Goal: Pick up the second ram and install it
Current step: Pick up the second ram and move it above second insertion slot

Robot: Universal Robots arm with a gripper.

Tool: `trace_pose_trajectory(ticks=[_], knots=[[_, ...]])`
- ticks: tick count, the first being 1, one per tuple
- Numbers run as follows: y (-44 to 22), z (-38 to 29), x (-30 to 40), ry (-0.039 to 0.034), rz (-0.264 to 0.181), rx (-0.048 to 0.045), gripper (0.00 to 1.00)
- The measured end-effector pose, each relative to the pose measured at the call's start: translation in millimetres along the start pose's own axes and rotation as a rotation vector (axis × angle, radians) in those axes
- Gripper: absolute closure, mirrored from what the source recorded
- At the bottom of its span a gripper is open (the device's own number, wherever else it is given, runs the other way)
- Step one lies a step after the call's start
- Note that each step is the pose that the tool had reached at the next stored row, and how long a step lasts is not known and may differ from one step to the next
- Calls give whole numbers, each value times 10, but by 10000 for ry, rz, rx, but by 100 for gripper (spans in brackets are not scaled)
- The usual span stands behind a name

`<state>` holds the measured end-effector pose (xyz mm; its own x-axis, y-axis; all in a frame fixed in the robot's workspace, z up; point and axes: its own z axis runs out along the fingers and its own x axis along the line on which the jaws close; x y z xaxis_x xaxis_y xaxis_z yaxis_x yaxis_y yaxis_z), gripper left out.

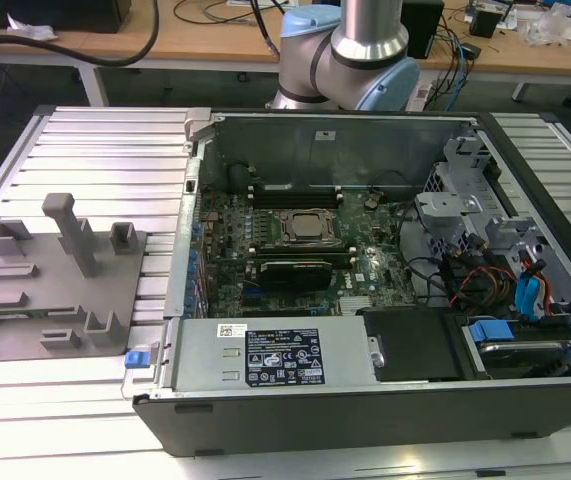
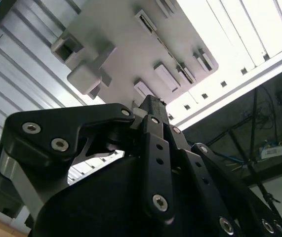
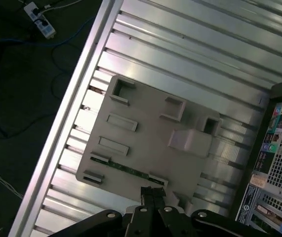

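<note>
Ribbed aluminium slats of the desk (image 3: 190, 44) gleam around a matte grey fixture plate (image 3: 150, 128) moulded with boxy pockets and one blocky post. Edge-up in a narrow slot along that plate's rim sits the second ram (image 3: 128, 169), a thin green sliver. My claw (image 3: 152, 191), black and bolted, hangs over the plate near the ram's end, its tips pressed together on nothing.

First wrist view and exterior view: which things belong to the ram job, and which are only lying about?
Job: second ram, lying in the grey holder; tool; motherboard.
Lying about: power strip on the floor; power supply box; drive cables.
</note>
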<state>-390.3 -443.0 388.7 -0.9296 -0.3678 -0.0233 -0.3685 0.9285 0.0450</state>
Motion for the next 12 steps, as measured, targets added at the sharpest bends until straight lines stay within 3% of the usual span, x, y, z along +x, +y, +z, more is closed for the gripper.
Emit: trace_pose_trajectory(ticks=[12], knots=[[0,0,0,61,-1366,-32,89]])
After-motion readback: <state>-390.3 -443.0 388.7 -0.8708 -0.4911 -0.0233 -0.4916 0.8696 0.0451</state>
